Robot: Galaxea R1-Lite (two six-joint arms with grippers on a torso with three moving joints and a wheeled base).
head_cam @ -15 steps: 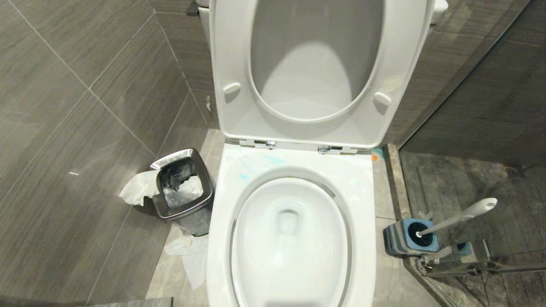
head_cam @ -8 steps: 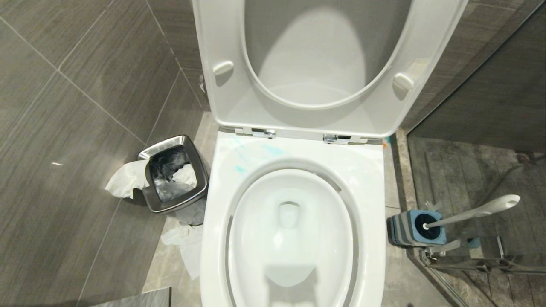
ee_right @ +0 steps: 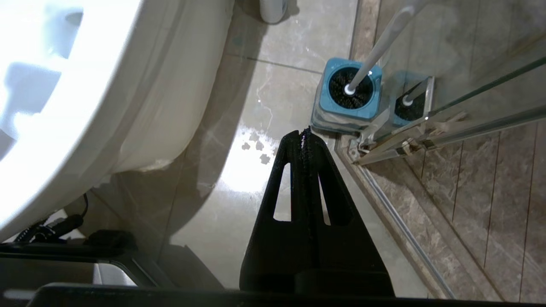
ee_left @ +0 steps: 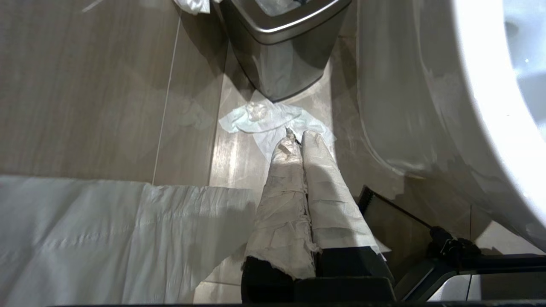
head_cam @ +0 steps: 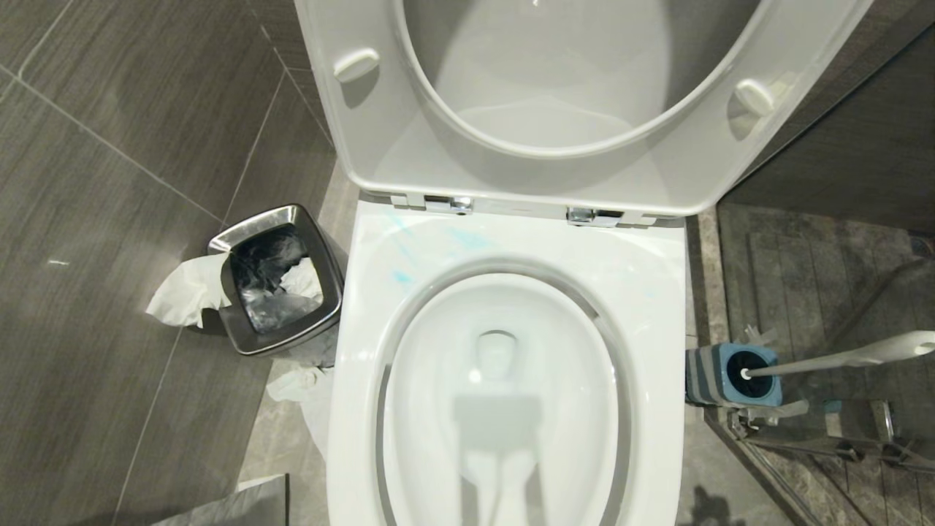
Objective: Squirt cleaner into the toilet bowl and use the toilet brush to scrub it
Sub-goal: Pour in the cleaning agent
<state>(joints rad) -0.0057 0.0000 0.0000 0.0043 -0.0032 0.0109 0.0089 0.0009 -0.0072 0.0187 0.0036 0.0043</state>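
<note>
Left end effector (ee_left: 297, 138) closed, right end effector (ee_right: 303, 133) closed, both above floor

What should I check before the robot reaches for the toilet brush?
1. Seat and lid raised, toilet bowl open: ok.
2. Toilet brush seated in its blue-and-grey holder, handle leaning away from the bowl and free to grab: ok.
3. Right gripper empty, hanging over the floor short of the holder, jaws shut: not ok, must open first.
4. Left gripper empty, wrapped in paper, parked over the floor by the steel waste bin, jaws shut: ok.
5. Cleaner in the bowl: pale blue smears show only on the back rim; inside the basin, cannot tell.
6. Glass shower door right beside the holder, tight clearance: cannot tell.
</note>
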